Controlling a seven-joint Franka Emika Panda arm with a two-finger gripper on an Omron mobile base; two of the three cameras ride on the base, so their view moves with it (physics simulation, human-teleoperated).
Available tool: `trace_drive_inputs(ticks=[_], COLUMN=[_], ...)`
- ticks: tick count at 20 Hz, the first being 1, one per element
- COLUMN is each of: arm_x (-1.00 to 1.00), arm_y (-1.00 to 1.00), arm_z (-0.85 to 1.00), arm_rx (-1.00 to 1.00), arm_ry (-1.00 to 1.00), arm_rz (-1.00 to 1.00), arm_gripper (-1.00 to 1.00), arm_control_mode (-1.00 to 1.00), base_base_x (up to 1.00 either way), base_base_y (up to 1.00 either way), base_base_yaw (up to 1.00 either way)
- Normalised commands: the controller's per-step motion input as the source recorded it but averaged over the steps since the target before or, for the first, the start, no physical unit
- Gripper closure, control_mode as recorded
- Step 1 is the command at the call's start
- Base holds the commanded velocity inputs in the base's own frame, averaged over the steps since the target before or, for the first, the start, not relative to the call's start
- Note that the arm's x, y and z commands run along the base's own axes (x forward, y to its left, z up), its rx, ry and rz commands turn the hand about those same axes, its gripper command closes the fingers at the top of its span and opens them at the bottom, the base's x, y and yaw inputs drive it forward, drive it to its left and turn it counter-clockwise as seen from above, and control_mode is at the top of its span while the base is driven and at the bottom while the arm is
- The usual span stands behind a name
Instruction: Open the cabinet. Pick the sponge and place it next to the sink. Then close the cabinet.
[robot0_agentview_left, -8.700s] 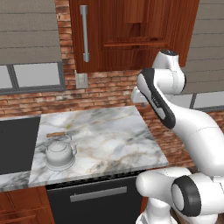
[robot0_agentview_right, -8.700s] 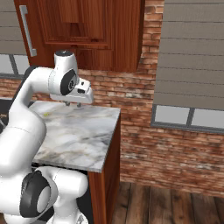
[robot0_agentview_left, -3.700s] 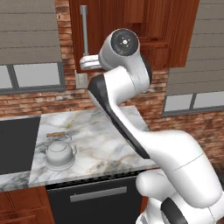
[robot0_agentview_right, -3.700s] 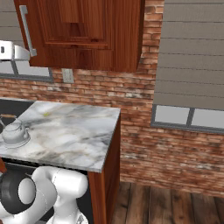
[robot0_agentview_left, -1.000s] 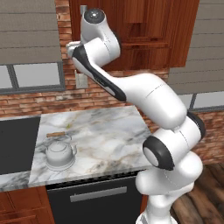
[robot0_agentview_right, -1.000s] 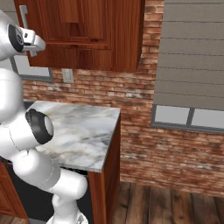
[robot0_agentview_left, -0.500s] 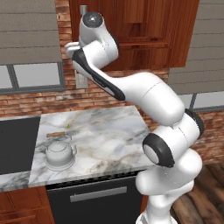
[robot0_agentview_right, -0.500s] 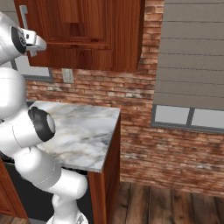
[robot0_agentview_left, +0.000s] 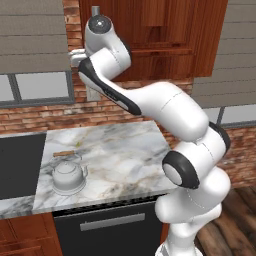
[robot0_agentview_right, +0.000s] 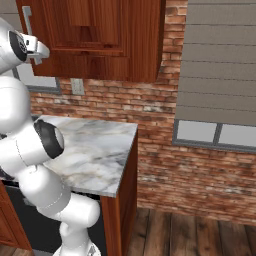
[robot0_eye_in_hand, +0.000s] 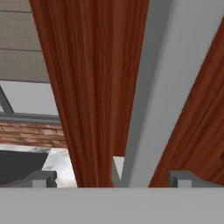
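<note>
Reddish-brown cabinet (robot0_agentview_left: 165, 45) on the brick wall, door closed, above the marble worktop (robot0_agentview_left: 115, 160). The white arm (robot0_agentview_left: 160, 107) reaches up to the door's left edge. Silver bar handle (robot0_eye_in_hand: 175, 87) runs between the finger tips of the gripper (robot0_eye_in_hand: 111, 177), whose jaws stand spread wide, clasping nothing. A grey kettle (robot0_agentview_left: 69, 176) sits on the worktop beside the dark sink (robot0_agentview_left: 20, 165).

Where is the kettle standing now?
In the left base view the kettle stands on the marble counter, near its front left corner, beside the dark sink.
</note>
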Motion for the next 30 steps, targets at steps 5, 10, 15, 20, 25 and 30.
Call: trace_drive_inputs(ticks=[5,10,15,20,25,30], arm_x=[0.21,0.11,0.00,0.04,0.42,0.52], arm_y=[0.00,0.00,0.00,0.00,-0.03,-0.07], arm_z=[0.00,0.05,0.13,0.06,0.00,0.00], arm_rx=[0.00,0.00,0.00,0.00,0.00,0.00], arm_ry=[0.00,-0.08,-0.25,-0.27,-0.11,0.00], arm_rz=[0.00,0.00,0.00,0.00,0.00,-0.02], arm_gripper=[-1.00,-1.00,-1.00,-1.00,-1.00,-1.00], arm_control_mode=[-1.00,-1.00,-1.00,-1.00,-1.00,-1.00], base_base_x=[0.00,0.00,0.00,0.00,0.00,0.00], base_base_y=[0.00,0.00,0.00,0.00,0.00,0.00], base_base_yaw=[0.00,0.00,0.00,0.00,0.00,0.00])
